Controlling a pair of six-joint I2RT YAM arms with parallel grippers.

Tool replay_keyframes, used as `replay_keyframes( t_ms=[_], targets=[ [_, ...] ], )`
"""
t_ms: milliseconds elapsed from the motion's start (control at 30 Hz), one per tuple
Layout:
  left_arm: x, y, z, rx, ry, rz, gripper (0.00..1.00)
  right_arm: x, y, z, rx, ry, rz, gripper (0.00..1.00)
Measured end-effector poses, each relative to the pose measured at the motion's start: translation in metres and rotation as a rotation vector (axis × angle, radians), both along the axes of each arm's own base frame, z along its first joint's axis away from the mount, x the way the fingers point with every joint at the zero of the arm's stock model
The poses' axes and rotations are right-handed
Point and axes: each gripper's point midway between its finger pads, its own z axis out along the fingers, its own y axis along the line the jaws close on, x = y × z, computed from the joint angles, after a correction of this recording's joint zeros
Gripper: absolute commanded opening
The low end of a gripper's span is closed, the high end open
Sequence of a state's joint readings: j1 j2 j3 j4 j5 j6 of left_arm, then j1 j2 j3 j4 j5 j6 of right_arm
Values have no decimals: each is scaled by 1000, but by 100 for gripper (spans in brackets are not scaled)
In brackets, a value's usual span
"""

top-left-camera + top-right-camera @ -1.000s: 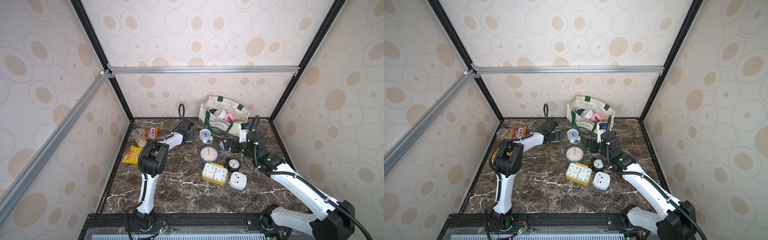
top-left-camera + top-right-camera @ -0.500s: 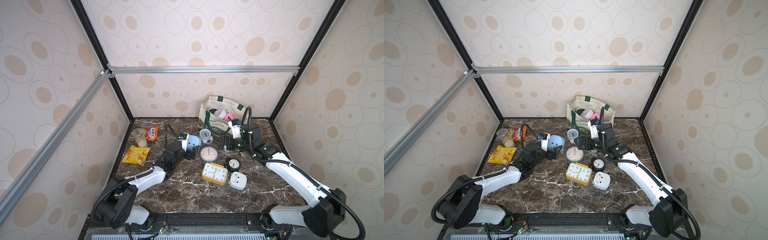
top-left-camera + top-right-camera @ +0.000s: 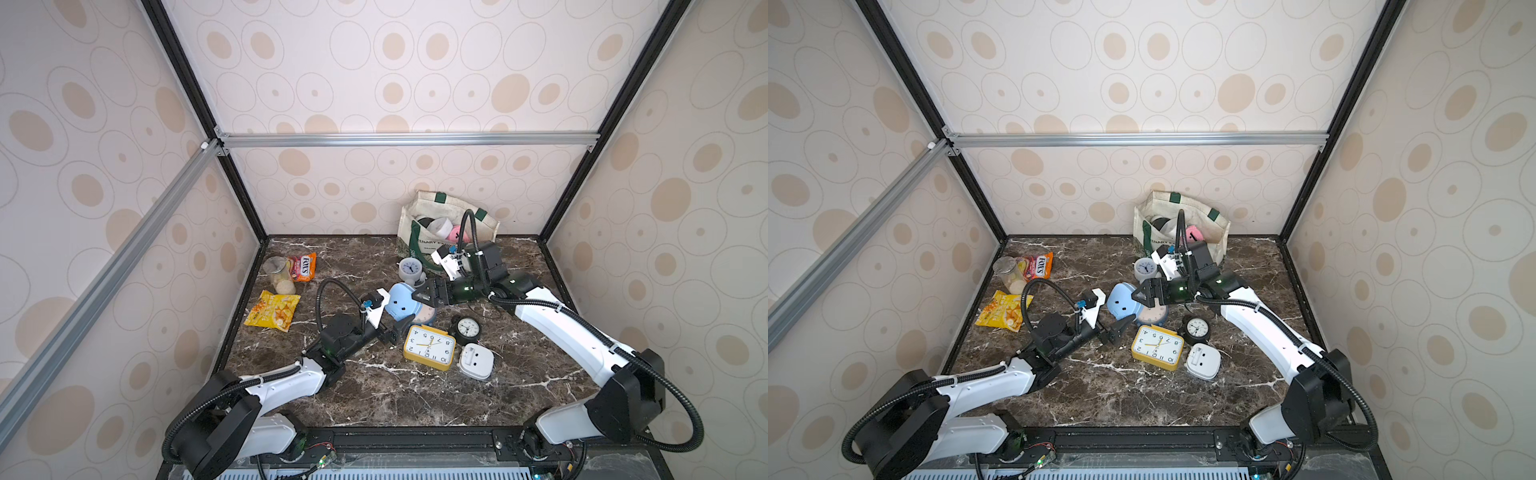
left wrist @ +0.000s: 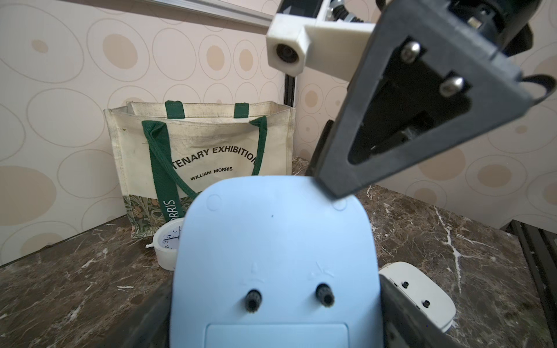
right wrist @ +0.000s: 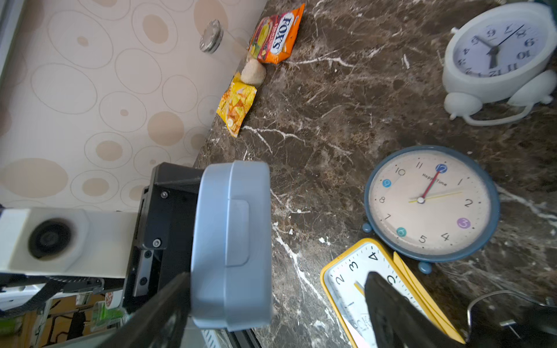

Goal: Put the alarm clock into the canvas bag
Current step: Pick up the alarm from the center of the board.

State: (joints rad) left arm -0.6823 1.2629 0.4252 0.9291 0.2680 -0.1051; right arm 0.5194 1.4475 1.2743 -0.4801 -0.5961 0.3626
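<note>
Now gripping the blue alarm clock (image 3: pixel 401 306) in the left pincer (image 3: pixel 394 319), short of the canvas bag (image 3: pixel 432 201) beyond the right pincer (image 3: pixel 422 296), spread wide at the clock's top edge. Risks dropping onto the yellow clock (image 3: pixel 430 347) below if released before clamping.

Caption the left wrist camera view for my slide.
Left pincer grips a light blue rounded plastic alarm clock, back to camera, before the cream canvas bag with dark green strap handles.
</note>
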Motion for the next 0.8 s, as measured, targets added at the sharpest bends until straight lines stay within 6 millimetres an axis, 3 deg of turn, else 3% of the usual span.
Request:
replay_keyframes(
  t_ms=[167,467,800],
  targets=[
    [-1,-4,-1,4,2,-19,74,-13,14,3,14,-1,59,85],
    [-4,-6,0,2,-1,-29,74,-7,23,6,23,2,76,59],
    [-3,-7,-2,3,0,-25,74,-7,24,2,23,27,70,50]
  ],
)
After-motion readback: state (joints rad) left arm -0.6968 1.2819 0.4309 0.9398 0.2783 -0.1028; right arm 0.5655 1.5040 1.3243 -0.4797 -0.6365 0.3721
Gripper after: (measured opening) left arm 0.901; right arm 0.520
